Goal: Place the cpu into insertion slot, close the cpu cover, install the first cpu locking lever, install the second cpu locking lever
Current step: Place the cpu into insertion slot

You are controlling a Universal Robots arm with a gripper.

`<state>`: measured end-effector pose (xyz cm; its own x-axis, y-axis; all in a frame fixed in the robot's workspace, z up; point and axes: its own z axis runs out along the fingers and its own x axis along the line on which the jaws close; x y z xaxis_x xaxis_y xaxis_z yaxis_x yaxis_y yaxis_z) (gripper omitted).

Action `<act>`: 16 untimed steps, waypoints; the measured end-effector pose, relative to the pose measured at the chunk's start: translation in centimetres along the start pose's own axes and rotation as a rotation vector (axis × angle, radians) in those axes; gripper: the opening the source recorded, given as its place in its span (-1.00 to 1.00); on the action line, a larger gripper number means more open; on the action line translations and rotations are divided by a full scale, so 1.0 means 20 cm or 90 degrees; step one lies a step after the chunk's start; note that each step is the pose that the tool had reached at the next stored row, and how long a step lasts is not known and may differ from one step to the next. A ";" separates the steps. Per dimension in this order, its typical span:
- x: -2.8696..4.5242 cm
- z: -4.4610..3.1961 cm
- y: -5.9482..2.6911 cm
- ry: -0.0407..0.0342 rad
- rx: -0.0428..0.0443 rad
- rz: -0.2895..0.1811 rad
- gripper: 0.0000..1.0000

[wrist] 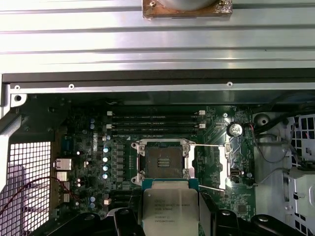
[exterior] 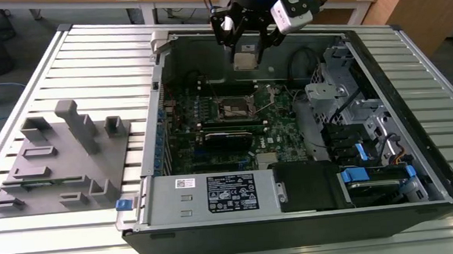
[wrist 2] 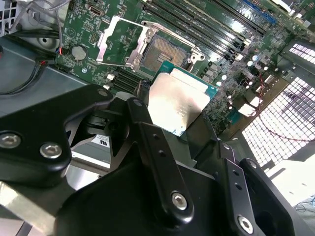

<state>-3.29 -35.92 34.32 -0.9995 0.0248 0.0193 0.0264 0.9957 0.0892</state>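
**Exterior view.** The gripper [exterior: 247, 49] is positioned above the far end of an open computer case [exterior: 310, 230], which is laid on a slatted metal table [exterior: 91, 58]. The chip [exterior: 245, 60] is clamped between the gripper's fingers with its silver top turned toward the camera. It is held in the air, well apart from the socket [exterior: 233, 107] on the green board below. A power supply [exterior: 214, 194] with a white label is mounted at the near end of the case. A grey plastic fixture [exterior: 57, 153] is placed on the table toward the exterior view's left.

**Second wrist view.** The chip [wrist 2: 177, 101] is gripped at two opposite edges by the black fingers [wrist 2: 147, 132]. The socket [wrist 2: 165, 49] is seen beyond it, uncovered, with its dark centre bare. The cover [wrist 2: 105, 43] is swung open to one side of the socket.

**First wrist view.** The chip [wrist: 170, 211] is held between the fingers [wrist: 129, 223] and is not seated. Its far edge is seen against the near rim of the socket [wrist: 162, 162]. Long black memory slots [wrist: 152, 123] are set beyond the socket.
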 end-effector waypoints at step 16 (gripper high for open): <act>0.000 0.018 -0.002 -0.0009 -0.0002 0.000 0.08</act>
<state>-3.30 -35.91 33.96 -0.9995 0.0248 0.0179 0.0263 0.9956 0.0895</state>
